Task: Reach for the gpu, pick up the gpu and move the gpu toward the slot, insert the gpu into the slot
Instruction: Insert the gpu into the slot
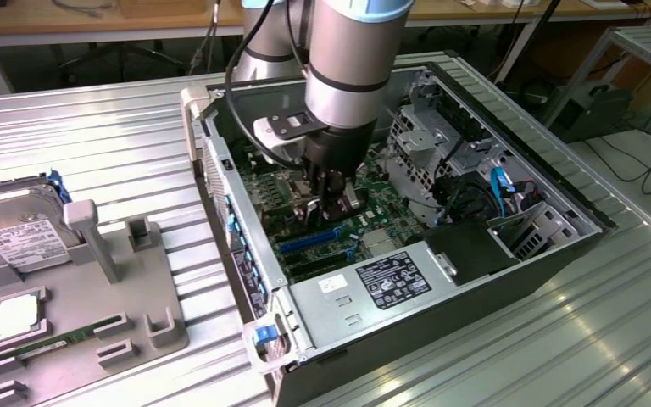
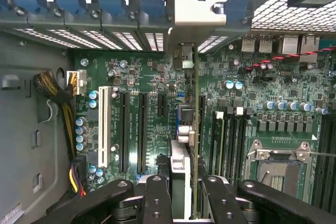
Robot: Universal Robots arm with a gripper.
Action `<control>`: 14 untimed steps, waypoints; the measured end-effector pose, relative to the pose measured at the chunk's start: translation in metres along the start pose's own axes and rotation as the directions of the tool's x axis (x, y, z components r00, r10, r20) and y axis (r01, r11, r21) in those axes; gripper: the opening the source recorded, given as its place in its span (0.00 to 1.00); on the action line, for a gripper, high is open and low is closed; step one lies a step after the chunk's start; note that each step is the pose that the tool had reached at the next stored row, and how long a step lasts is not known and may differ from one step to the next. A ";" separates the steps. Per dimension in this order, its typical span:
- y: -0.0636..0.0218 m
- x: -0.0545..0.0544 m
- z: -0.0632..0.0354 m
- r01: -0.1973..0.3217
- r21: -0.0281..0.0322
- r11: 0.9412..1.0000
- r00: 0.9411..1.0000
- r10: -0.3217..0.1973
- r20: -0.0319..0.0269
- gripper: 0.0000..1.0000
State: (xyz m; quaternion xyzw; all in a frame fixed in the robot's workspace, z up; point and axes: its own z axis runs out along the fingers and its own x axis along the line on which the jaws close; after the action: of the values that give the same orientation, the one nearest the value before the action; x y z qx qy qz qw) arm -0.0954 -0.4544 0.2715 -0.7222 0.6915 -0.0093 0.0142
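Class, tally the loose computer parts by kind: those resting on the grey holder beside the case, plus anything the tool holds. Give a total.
hard drive: 1
processor: 1
memory stick: 1
gpu, gripped in the tool: 1
Total: 4

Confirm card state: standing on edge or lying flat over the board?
On edge. In the wrist view the card shows as a thin line across the motherboard, clamped in the pincer. Seated or not: cannot tell.

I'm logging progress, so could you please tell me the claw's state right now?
Claw: closed, holding the graphics card.
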 end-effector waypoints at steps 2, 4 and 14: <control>0.0004 0.000 0.0010 0.000 0.000 1.000 1.000 0.000 0.000 0.28; 0.0015 0.000 0.0017 0.000 0.000 1.000 1.000 0.000 0.000 0.28; 0.0042 -0.001 0.0085 0.000 0.000 1.000 1.000 0.000 0.000 0.28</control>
State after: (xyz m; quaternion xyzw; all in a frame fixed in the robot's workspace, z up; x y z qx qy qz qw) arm -0.0993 -0.4531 0.2628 -0.7222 0.6915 -0.0093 0.0141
